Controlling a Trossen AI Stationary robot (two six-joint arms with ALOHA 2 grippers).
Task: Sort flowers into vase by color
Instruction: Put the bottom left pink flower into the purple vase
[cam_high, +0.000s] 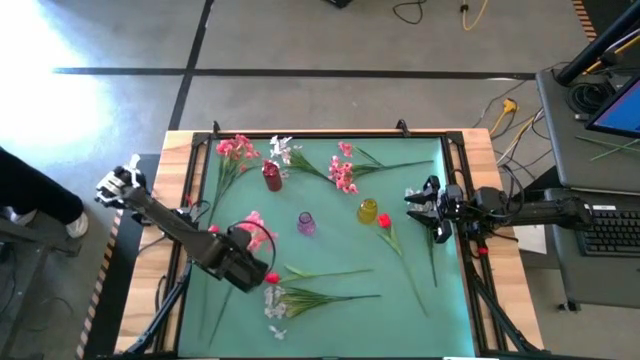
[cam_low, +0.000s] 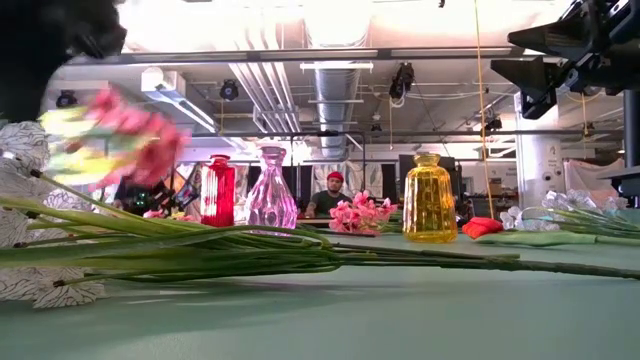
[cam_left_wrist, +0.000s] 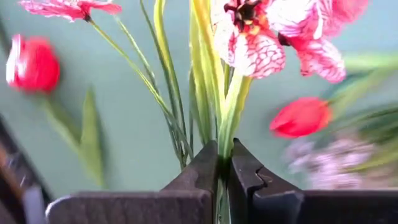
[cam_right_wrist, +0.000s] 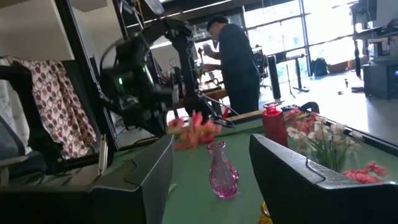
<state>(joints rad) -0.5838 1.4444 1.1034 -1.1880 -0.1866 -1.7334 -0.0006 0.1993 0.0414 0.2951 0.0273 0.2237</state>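
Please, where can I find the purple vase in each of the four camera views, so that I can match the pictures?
High view: the purple vase stands near the mat's middle, between the red vase and the yellow vase.
Low view: purple vase, left of centre, just right of the red vase.
Left wrist view: not in it.
Right wrist view: purple vase, low centre.
Shared landmark: the red vase.
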